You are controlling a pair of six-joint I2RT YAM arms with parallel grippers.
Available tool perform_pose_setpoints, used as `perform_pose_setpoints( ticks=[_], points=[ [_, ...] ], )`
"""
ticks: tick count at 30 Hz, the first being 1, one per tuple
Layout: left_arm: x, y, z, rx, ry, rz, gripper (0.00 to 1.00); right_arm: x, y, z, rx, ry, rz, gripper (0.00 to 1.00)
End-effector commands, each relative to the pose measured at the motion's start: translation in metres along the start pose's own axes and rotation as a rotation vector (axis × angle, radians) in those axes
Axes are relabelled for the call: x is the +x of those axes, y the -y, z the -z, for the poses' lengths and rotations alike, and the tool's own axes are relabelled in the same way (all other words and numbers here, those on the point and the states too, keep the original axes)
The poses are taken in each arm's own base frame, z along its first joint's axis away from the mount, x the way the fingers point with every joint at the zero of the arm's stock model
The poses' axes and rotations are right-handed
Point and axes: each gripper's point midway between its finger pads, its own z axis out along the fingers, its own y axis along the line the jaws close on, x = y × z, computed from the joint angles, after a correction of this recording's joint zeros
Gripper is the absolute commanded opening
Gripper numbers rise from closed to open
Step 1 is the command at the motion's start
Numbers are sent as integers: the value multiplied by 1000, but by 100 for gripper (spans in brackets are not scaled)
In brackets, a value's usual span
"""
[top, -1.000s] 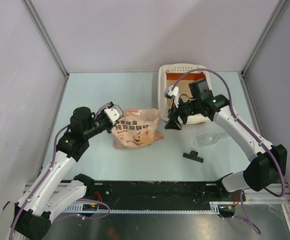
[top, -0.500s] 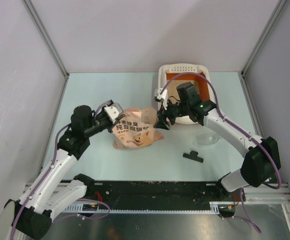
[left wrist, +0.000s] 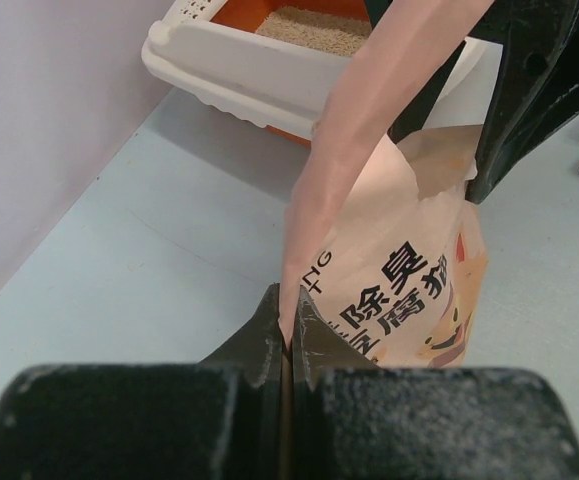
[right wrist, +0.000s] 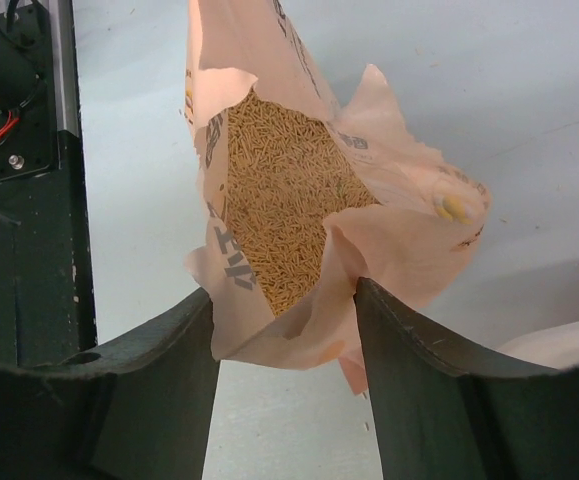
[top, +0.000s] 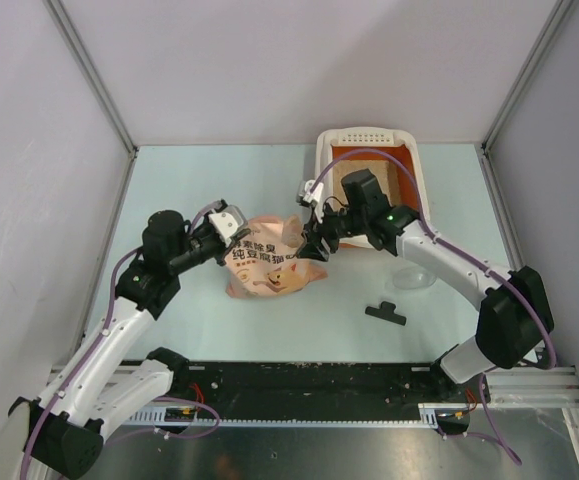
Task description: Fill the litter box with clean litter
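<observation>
- The litter box (top: 367, 136) is sitting at the far edge of the worktop (top: 199, 180), right of the middle, with its perforated strip toward the back wall.
- A layer of tan granules is showing inside its orange walls in the left wrist view, beyond the cream rim (left wrist: 249, 70).
- The litter bag (top: 269, 262) is resting near the middle of the worktop, just beside the near left corner of the box, its printed face turned up.
- The left gripper (top: 235, 233) is reaching in from the left and pinching the bag's left edge; in its own view the two fingers (left wrist: 269, 330) are pressing together with the pink film (left wrist: 409, 290) caught between them.
- The right gripper (top: 314, 245) is hanging over the bag's right end, its arm crossing the near part of the box.
- Its jaws (right wrist: 281, 295) are standing fairly wide, straddling the torn lip of the bag (right wrist: 399, 240) without clamping it.
- The bag's mouth is gaping toward that camera, showing clean litter (right wrist: 284, 200) filling it.
- A small black clip (top: 385, 314) is lying toward the near edge, right of the bag and apart from it.
</observation>
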Motion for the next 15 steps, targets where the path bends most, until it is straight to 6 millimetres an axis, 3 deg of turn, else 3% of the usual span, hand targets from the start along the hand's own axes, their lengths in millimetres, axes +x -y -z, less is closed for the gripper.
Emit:
perform_pose_setpoints(
  ticks=[1, 8, 12, 13, 15],
  points=[
    [-48, -8, 3, -11, 138, -44, 0, -7, 4, -7, 16, 33, 28, 57],
    [-48, -9, 1, -12, 136, -40, 0, -10, 13, -10, 69, 63, 16, 42],
    [-46, -13, 1, -29, 126, -34, 2, -16, 17, -12, 89, 90, 14, 18],
    [-48, -16, 3, -44, 128, -32, 9, -17, 17, -12, 91, 92, 14, 15],
    [-58, -28, 9, -88, 142, -25, 12, -18, 18, -11, 99, 95, 17, 8]
  ],
)
